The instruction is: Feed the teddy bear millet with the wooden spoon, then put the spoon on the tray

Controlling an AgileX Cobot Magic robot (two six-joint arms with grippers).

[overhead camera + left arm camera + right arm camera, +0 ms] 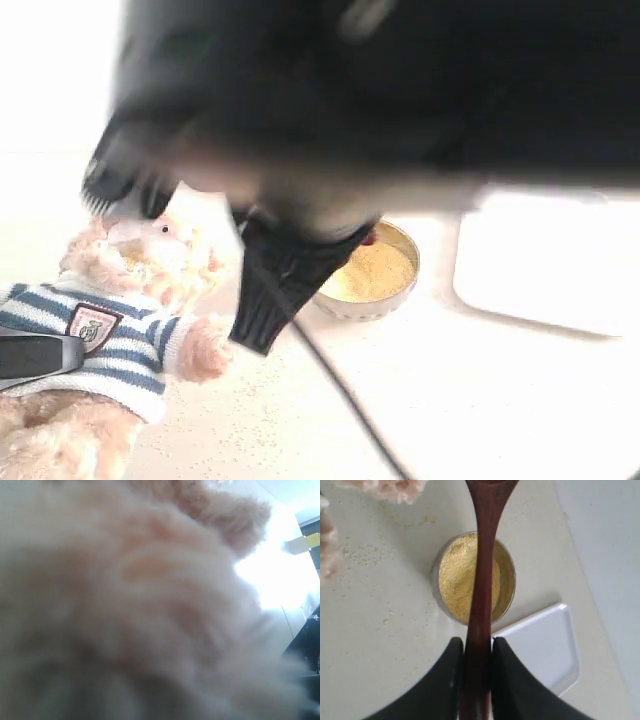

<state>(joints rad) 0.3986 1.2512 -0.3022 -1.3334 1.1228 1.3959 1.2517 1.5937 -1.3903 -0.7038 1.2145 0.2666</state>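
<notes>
A robot test bench, by the look of it a lab setup: a bare, pale speckled tabletop (480,400) in washed-out bright light, a black cable (345,390) trailing across it, and a black robot arm (400,80) above. The few things are set out like props: teddy bear (110,330) left, metal bowl (372,302) of millet (457,580) mid-table, white tray (550,290) right.

Light-brown, faintly pinkish fur is shown on the teddy bear (160,265), whose sweater (120,345) is banded in navy and white (a small pale shield badge (93,326), dark-edged, is worn on the chest). Yellow millet (457,585) is seen in a shiny silver bowl (372,303), crossed by the dark reddish-brown wooden spoon (485,555). The tray (540,650) is rendered plain white, the right gripper (478,647) black, and the table (380,630) pale cream, flecked with yellow grains.
</notes>
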